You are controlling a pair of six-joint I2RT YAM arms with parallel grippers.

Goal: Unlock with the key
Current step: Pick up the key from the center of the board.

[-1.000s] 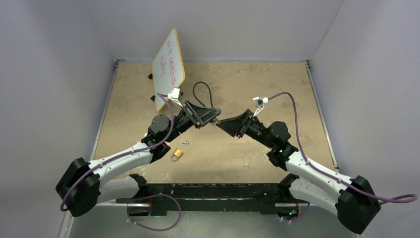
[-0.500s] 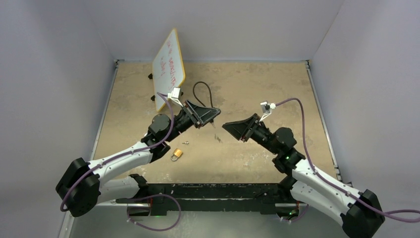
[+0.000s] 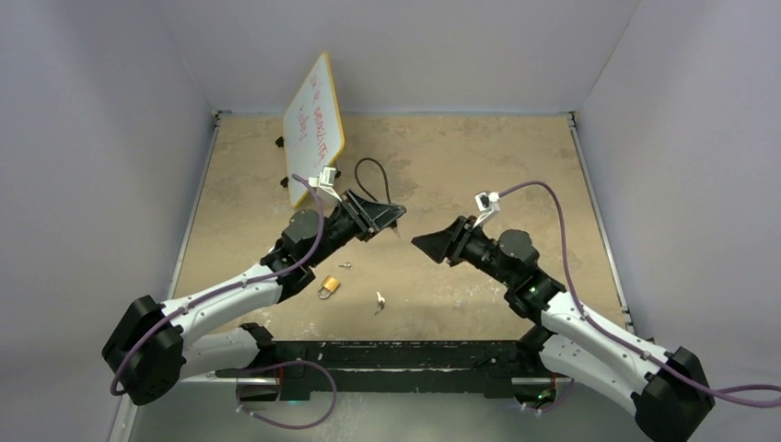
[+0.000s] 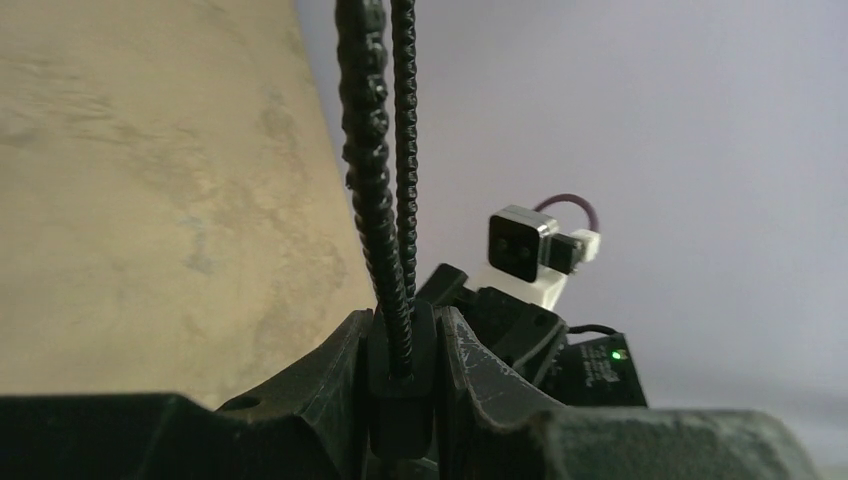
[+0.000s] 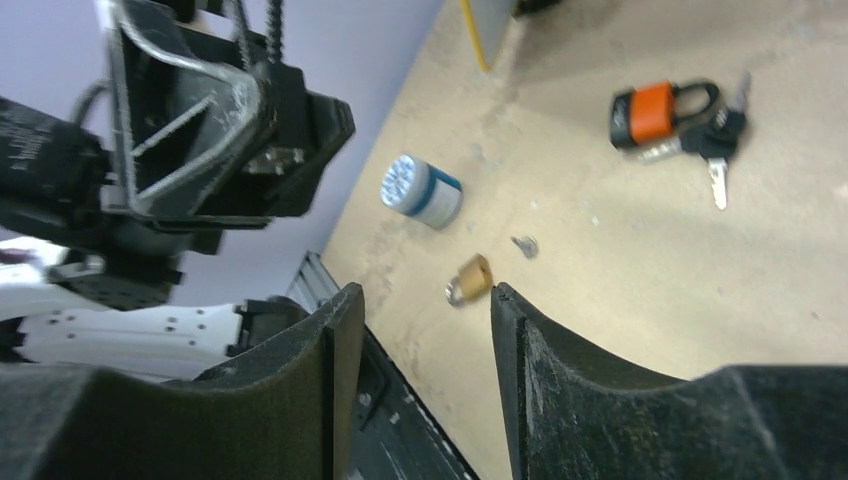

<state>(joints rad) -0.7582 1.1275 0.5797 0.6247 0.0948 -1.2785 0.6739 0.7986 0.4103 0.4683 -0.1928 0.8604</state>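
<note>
Padlock (image 3: pixel 328 286) — brass; cable (image 4: pixel 370 200) — black, ribbed; table (image 3: pixel 460 157) tan, mottled

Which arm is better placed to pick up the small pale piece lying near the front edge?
Likely right, for the piece: its jaws are open and empty; the left jaws hold the cable.

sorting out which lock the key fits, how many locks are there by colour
brass padlock: 1
orange padlock: 1
black cable lock: 1
total: 3
</note>
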